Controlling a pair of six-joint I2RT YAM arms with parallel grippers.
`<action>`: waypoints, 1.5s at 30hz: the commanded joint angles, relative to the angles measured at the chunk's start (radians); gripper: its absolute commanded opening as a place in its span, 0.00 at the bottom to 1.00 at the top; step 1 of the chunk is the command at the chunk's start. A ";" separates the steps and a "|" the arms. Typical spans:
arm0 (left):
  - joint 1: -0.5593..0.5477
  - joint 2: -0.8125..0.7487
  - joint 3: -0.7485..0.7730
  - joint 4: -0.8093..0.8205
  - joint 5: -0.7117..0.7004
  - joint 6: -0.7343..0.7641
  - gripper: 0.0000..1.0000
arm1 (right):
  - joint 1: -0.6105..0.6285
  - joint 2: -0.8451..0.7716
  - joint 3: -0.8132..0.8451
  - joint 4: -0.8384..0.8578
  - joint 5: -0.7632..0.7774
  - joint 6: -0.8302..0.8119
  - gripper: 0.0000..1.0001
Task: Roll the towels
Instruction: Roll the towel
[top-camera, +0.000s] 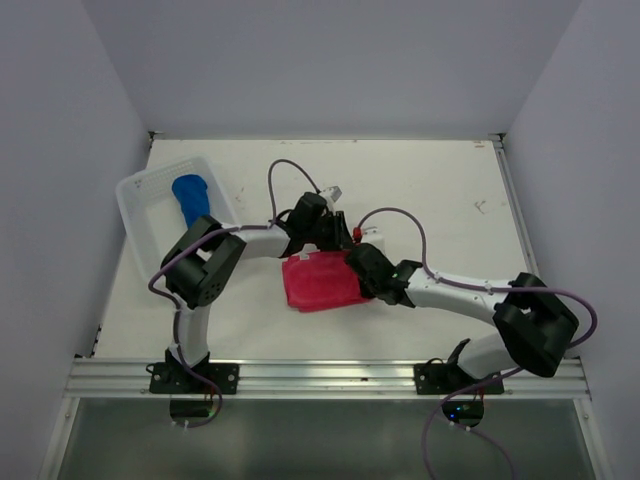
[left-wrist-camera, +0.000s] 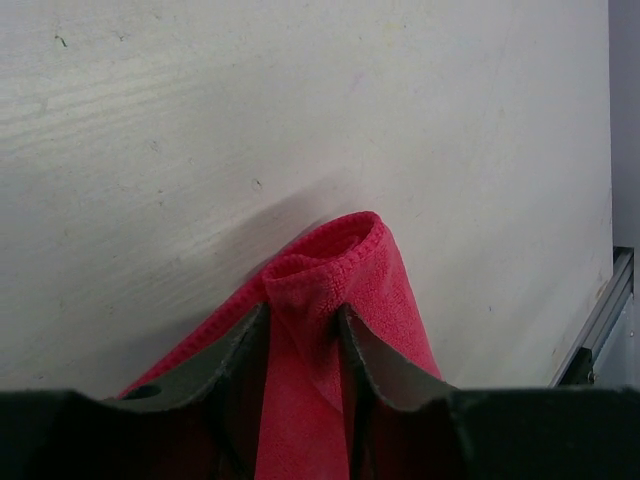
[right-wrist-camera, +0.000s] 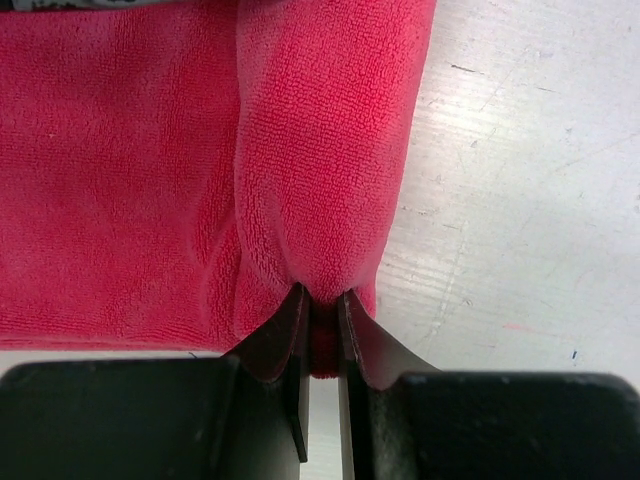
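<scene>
The pink-red towel (top-camera: 318, 284) lies mid-table, partly rolled, with both grippers at its edges. My left gripper (top-camera: 335, 241) is at the towel's far corner. In the left wrist view its jaws (left-wrist-camera: 303, 310) stand apart, and the towel's (left-wrist-camera: 385, 275) rolled end sits loosely between them. My right gripper (top-camera: 353, 268) is at the towel's right side. In the right wrist view it (right-wrist-camera: 320, 296) is shut on a pinched fold of the towel (right-wrist-camera: 120, 170). The blue towel (top-camera: 190, 197) lies rolled in the white basket.
The white slotted basket (top-camera: 140, 215) stands at the far left of the table. A metal rail (top-camera: 330, 375) runs along the near edge by the arm bases. Grey walls enclose the table on three sides.
</scene>
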 joint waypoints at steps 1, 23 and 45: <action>0.022 -0.034 0.019 -0.008 -0.005 -0.001 0.38 | 0.021 0.019 0.034 -0.074 0.060 -0.027 0.00; 0.060 -0.137 0.060 -0.078 0.080 -0.022 0.43 | 0.225 0.263 0.250 -0.301 0.353 0.030 0.00; 0.059 -0.235 -0.073 -0.062 0.176 -0.014 0.34 | 0.412 0.695 0.603 -0.645 0.524 0.051 0.00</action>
